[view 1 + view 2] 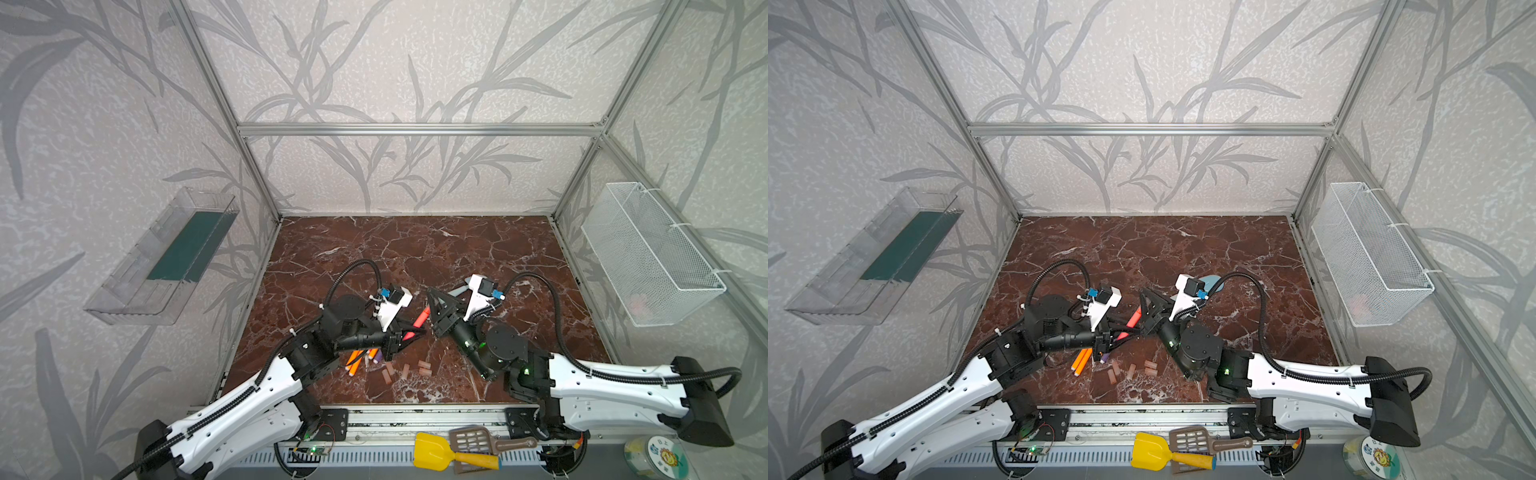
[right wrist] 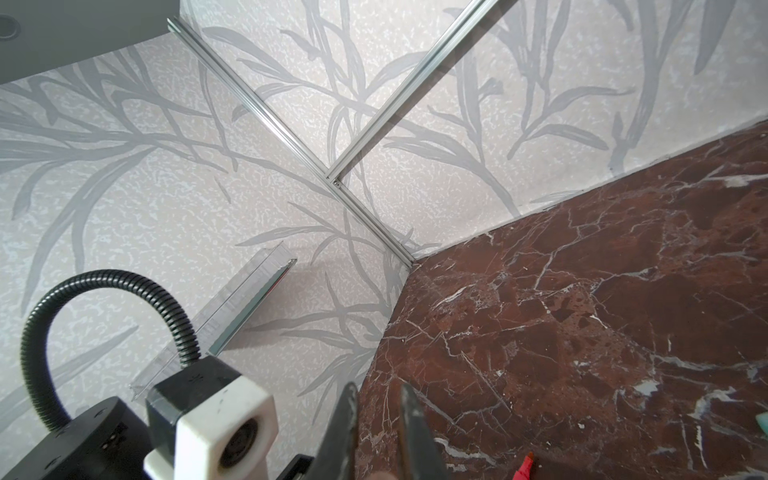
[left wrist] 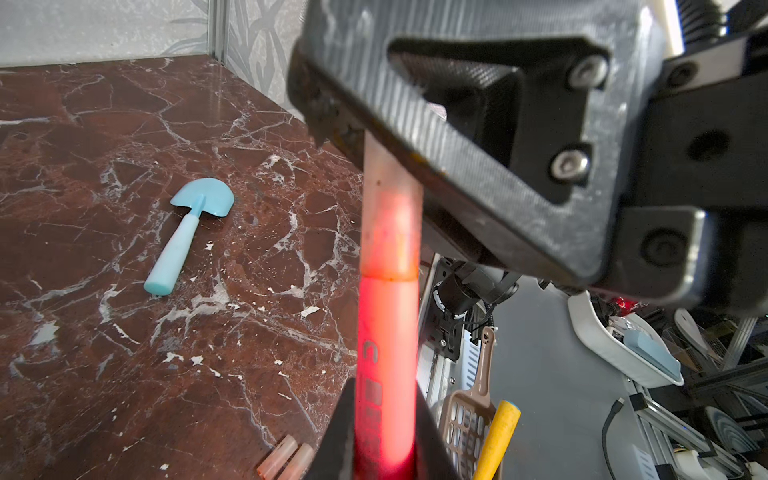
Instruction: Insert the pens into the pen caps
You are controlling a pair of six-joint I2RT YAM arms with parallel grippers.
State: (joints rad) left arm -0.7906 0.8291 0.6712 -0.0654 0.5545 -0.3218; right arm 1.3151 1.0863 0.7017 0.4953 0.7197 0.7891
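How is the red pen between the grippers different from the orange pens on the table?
The red pen is held in the air by the left gripper; the orange pens lie on the table. The red pen's tip sits in a cap held by the right gripper; the orange pens' tips are hidden. Same slim shape.

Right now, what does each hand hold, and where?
Left hand grips the red-pink pen by its barrel; right hand grips the pen cap by its far end.
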